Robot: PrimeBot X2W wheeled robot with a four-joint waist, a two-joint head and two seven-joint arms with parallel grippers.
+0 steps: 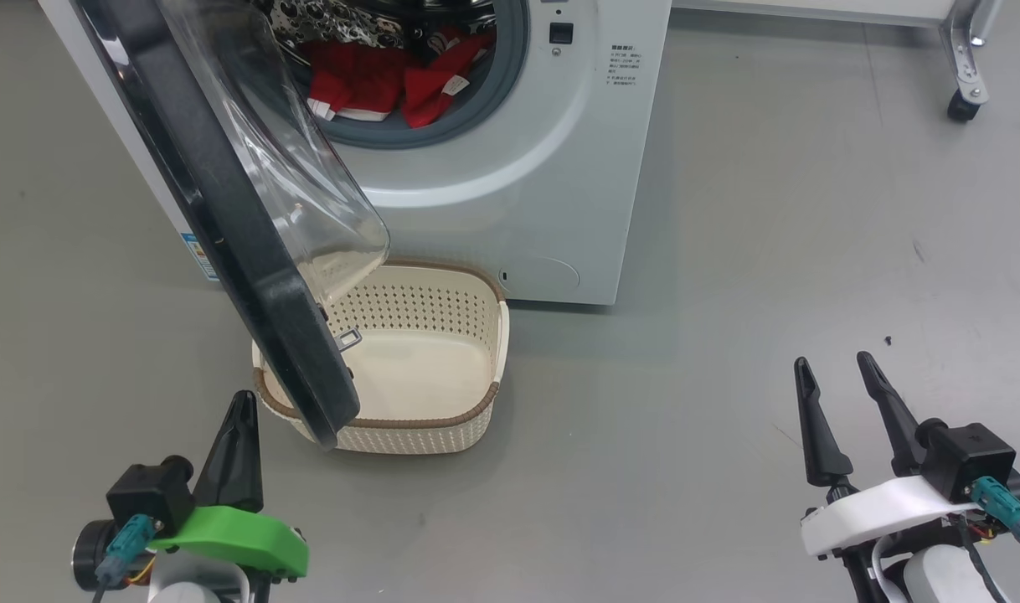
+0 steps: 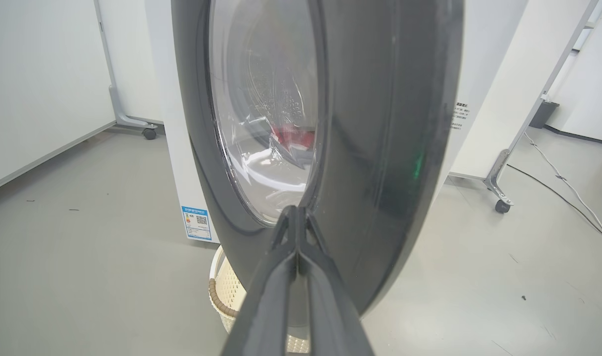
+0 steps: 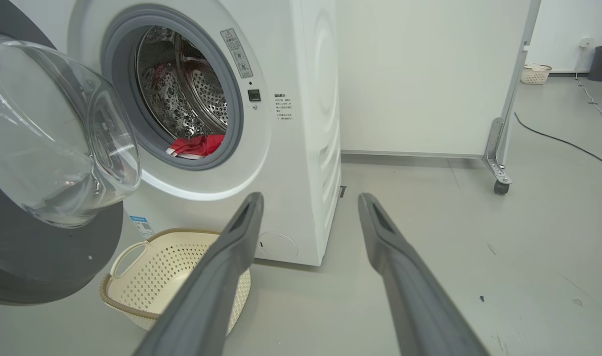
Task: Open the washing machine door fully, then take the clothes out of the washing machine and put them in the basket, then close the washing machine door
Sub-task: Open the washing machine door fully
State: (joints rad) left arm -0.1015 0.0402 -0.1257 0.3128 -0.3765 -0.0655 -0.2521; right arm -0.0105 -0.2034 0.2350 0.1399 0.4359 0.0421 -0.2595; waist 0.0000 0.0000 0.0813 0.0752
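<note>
the door [image 1: 242, 251] hangs half open over the basket [image 1: 443, 423]: stiff, glossy, likely slick, best pushed at its black rim by the left gripper [image 1: 243, 400], fingers pressed together, empty. the clothes [image 1: 368, 79], soft and light, lie low in the washer [image 1: 560, 184]; the right gripper [image 1: 832, 362] gapes wide, empty.

From where I stand, the left pincer [image 1: 244, 400] rises off its green wrist mount [image 1: 234, 536] with both dark fingers [image 1: 234, 456] pressed flat together, while the right pincer [image 1: 832, 362], on a white mount [image 1: 878, 507], points forward with its fingers spread well apart.
</note>
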